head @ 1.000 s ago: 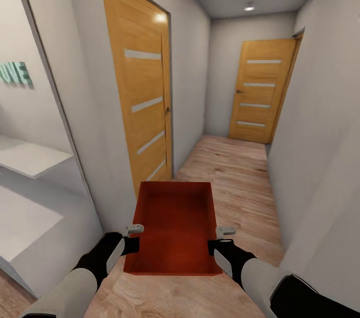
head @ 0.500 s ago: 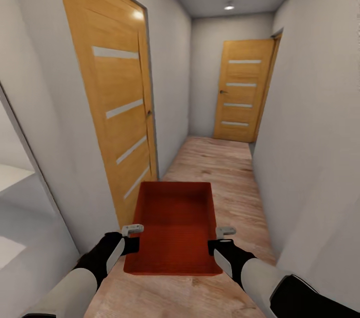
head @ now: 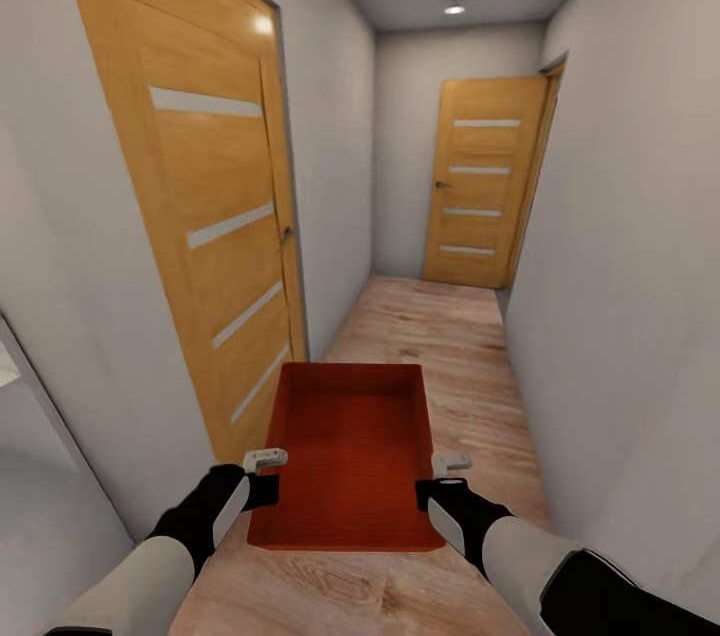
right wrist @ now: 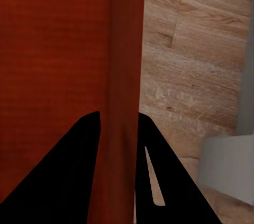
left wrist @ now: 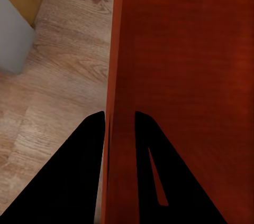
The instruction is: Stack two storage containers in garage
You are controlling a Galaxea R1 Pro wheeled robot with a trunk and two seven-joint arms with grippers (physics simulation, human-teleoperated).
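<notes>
Storage container (head: 350,456), orange-red and open-topped, rides out in front of the robot, carried level between both arms above the light wood-plank floor (head: 470,356) of a narrow corridor. Left hand (head: 262,476) is clamped on the container's left wall, and in the left wrist view you can see that wall (left wrist: 119,76) pinched between the two dark fingers (left wrist: 84,150). Right hand (head: 440,478) mirrors it on the opposite wall, and the right wrist view shows the rim (right wrist: 127,76) squeezed between its fingers (right wrist: 79,150) as well. So that's a firm two-handed carry, with nothing inside the bin.

Where are we? Grey-white walls on either side, a wooden panel door (head: 210,216) shut close by on the left, another wooden door (head: 482,196) open at the far end of the corridor under a ceiling light (head: 455,8). No concrete underfoot, no car, so by my reading this is transit, somewhere between the living room and the garage.

Progress call: one container is picked up and on its way, and that's as far as I can judge. It has yet to be set down on the garage floor. The second container isn't something I can place from here, so whether it waits behind or ahead is unknown, and the stacking remains to be done.
</notes>
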